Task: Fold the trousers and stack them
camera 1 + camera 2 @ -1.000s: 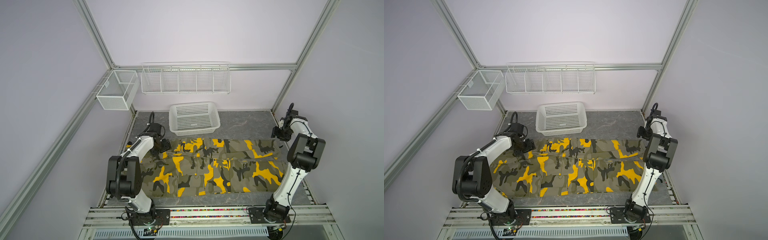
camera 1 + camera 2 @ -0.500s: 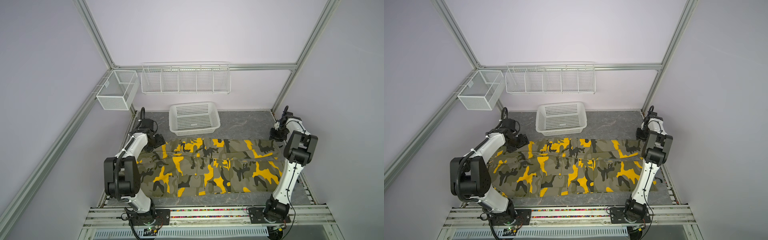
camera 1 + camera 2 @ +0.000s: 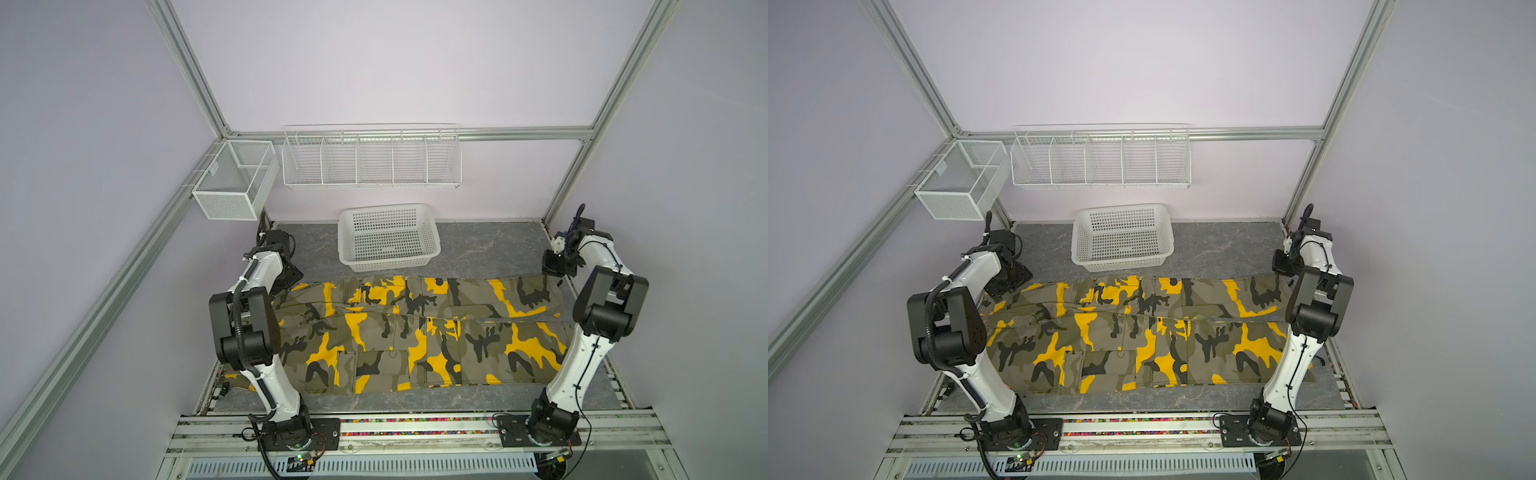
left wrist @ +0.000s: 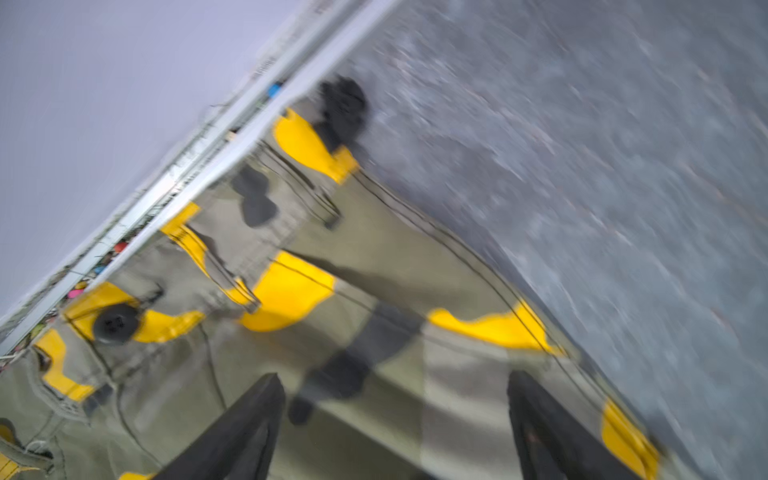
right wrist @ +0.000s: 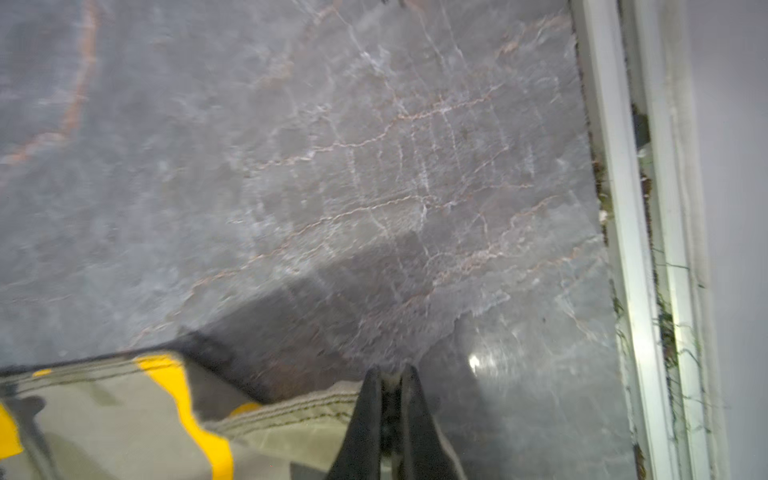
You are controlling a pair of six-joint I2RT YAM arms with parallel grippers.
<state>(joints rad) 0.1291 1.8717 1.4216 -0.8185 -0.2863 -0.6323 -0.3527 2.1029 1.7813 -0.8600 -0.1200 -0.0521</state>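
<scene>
In both top views the camouflage cloth cargo trousers [image 3: 415, 332] [image 3: 1133, 332], olive with yellow and black patches, lie spread flat lengthways across the grey marbled bench [image 3: 478, 249]. The waist is by the left arm and the leg hems are by the right. A white plastic lattice basket [image 3: 388, 262] stands just behind them. The left hand [image 3: 289, 276] is at the far waist corner and the right hand [image 3: 555, 270] at the far hem corner.

In the left wrist view, which is blurred, the left hand [image 4: 395, 415] has its black fingers [image 4: 249, 428] spread wide over the cloth, gripping nothing. The weave looks stout and matte, with double-stitched seams, belt loops and a dark round button [image 4: 115, 324].

In the right wrist view the right hand [image 5: 390, 382] is pinched closed on the corner of the stitched hem band, with a sliver of pale cloth between its tips. The bench beside it is smooth and faintly glossy.

As a judgement, the trousers will be limp and fairly weighty. They will likely sag between two holds and drag on the bench. The waistband and hems are thick and stitched, so they should make the firmest places to grip. The pockets will probably add bulk when folding.
</scene>
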